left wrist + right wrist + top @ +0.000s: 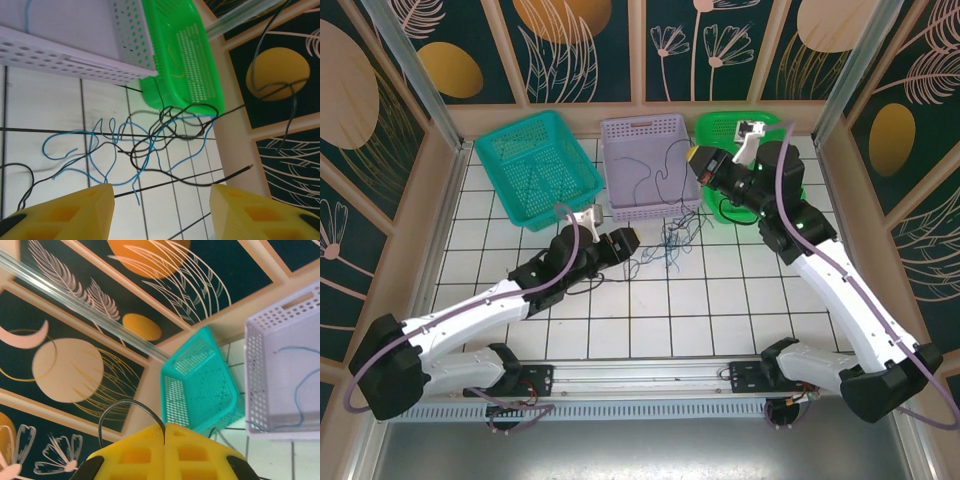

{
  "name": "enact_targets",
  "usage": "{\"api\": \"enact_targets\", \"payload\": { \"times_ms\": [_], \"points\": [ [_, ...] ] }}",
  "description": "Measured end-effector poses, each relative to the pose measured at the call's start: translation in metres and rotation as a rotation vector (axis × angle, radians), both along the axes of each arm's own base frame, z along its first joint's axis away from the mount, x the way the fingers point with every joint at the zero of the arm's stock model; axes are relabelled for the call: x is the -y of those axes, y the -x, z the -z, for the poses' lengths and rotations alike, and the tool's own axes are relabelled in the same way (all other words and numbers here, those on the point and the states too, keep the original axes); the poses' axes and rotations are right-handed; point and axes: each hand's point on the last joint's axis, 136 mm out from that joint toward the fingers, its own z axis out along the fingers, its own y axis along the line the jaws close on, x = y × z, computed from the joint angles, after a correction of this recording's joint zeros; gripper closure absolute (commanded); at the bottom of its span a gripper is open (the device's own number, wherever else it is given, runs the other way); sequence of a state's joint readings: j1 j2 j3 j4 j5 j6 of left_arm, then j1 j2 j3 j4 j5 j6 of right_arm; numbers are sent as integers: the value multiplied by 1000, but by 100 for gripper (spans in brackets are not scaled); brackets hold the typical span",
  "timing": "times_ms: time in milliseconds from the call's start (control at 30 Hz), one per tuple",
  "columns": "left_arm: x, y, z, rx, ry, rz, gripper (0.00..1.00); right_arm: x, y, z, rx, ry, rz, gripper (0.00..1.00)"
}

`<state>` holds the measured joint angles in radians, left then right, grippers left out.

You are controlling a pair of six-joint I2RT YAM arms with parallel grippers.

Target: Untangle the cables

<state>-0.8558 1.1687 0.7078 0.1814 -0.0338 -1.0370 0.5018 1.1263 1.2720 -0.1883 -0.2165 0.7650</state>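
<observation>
Right gripper (165, 432) is pinched tight on one black strand (125, 402), held high over the lilac basket (642, 170) at upper middle, probably to draw it out of the bunch. Left gripper (161, 195) hovers low with fingers apart and nothing between them, likely ready to pin or pick. The cables (150, 142) are a loose knot of blue and black squiggles on the white tiles at centre, just in front of the baskets.

We count 3 baskets, teal basket (510, 150), lilac basket (650, 200), green basket (715, 128), 2 grippers, left gripper (632, 243), right gripper (698, 160), 1 cable tangle (670, 245), strand count unclear.
</observation>
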Motion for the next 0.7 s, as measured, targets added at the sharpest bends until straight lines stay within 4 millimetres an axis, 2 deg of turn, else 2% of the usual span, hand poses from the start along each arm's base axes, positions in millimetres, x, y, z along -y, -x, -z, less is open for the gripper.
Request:
{"api": "enact_targets", "payload": {
  "times_ms": [167,333,467,600,700],
  "points": [
    [22,0,12,-22,17,27,33,3,1,-18,14,-41,11,100],
    [35,-9,18,-59,106,2,39,2,0,-19,-1,-58,12,100],
    [55,-2,13,-20,84,52,33,1,-2,-12,-20,-57,11,100],
    [81,7,-1,90,7,122,26,-1,-3,3,-61,-57,4,100],
    [86,6,6,155,-87,129,21,-3,-3,15,-98,-60,-1,100]
  ]
}}
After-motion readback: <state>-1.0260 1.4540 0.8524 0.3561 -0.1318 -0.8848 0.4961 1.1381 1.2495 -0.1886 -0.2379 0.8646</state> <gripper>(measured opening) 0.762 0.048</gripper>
